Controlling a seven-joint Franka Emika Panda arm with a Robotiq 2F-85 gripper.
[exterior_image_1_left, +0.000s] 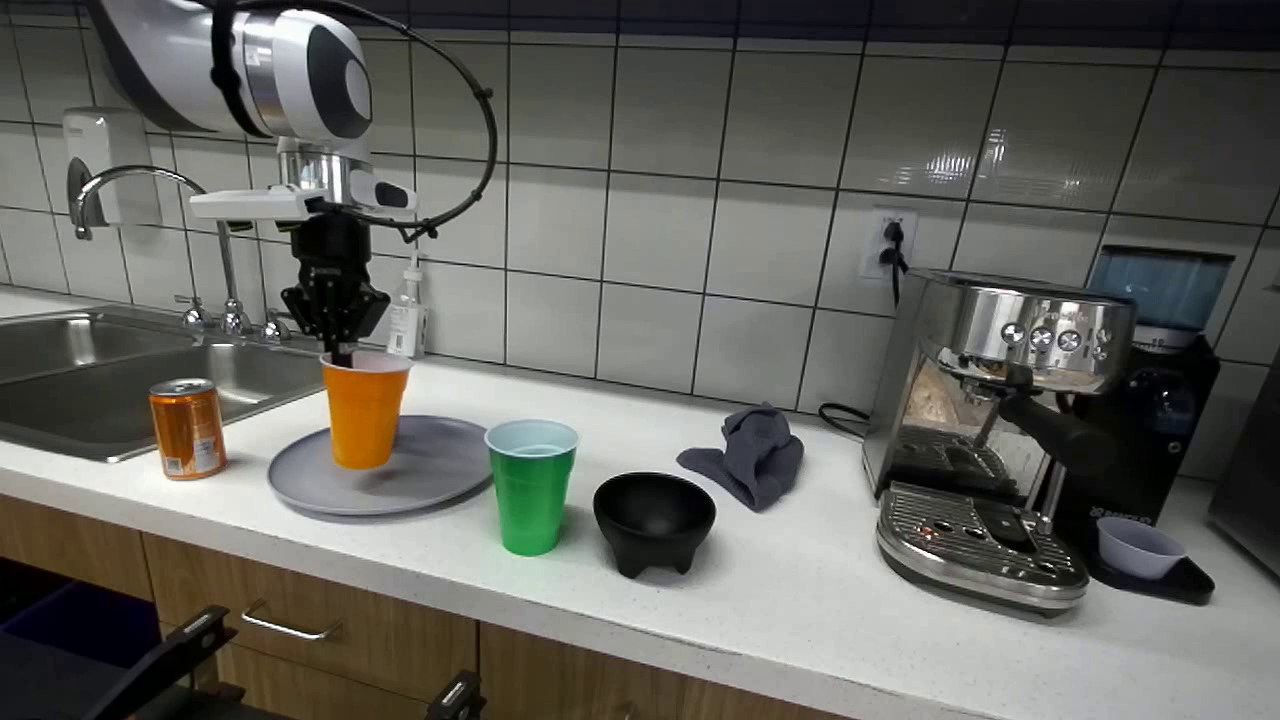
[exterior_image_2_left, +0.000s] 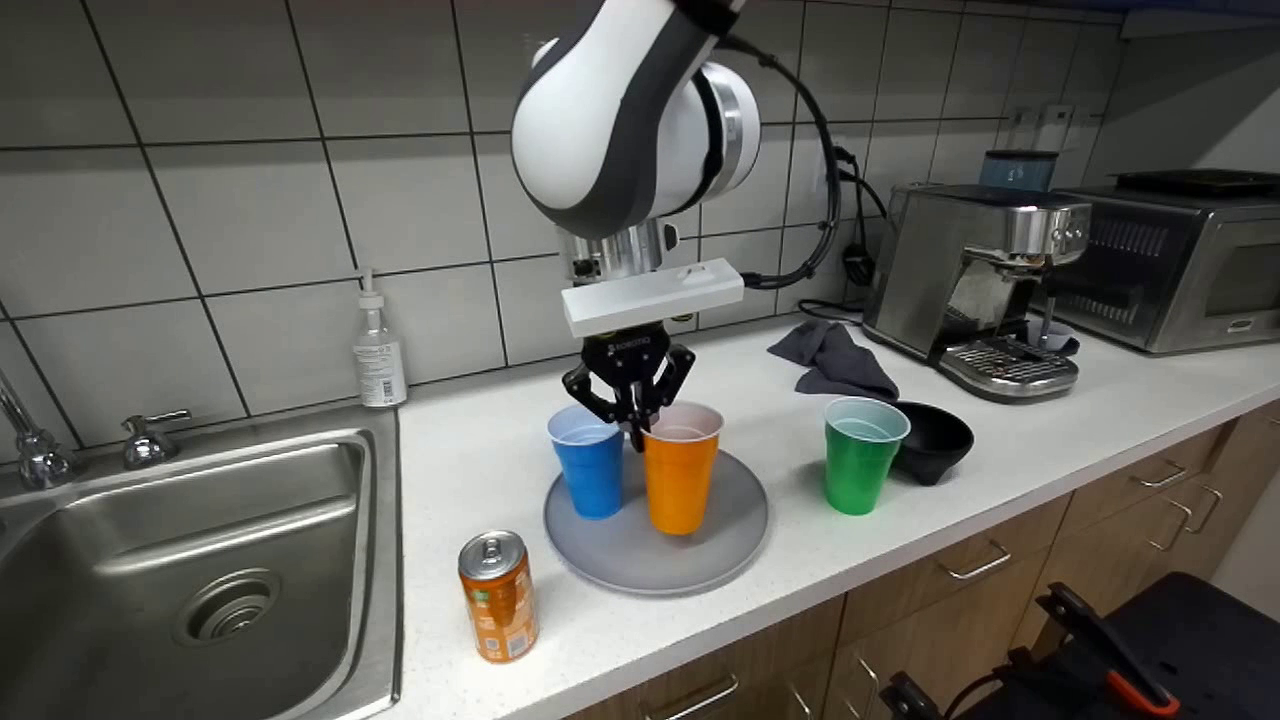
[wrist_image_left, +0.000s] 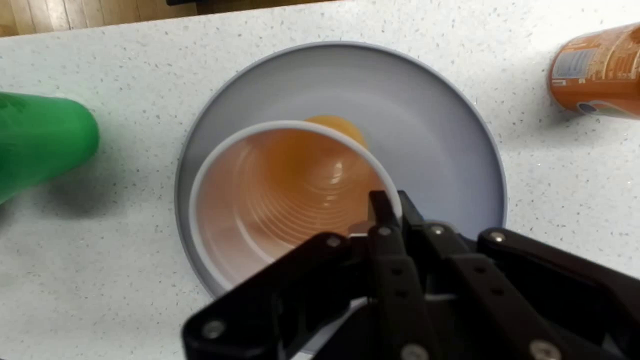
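Observation:
My gripper (wrist_image_left: 398, 196) is shut on the rim of an orange cup (wrist_image_left: 320, 170), one finger inside the white-lined wall and one outside. In both exterior views the orange cup (exterior_image_1_left: 365, 420) hangs roughly upright over a round grey plate (exterior_image_1_left: 445, 465); its base seems slightly above the plate. A blue cup (exterior_image_2_left: 592, 470) stands on the plate (exterior_image_2_left: 650, 570), close beside the orange cup (exterior_image_2_left: 682, 485) and just under the gripper (exterior_image_2_left: 637, 430). The gripper's own links mostly cover the blue cup in the wrist view, and the orange cup hides it in an exterior view.
Off the plate stand a green cup (exterior_image_1_left: 530, 500), a black footed bowl (exterior_image_1_left: 655, 515) and an orange can (exterior_image_1_left: 188, 430). A dark cloth (exterior_image_1_left: 755, 455) lies farther back, near an espresso machine (exterior_image_1_left: 1000, 430). A sink (exterior_image_2_left: 200, 580) and soap bottle (exterior_image_2_left: 378, 350) are on the opposite side.

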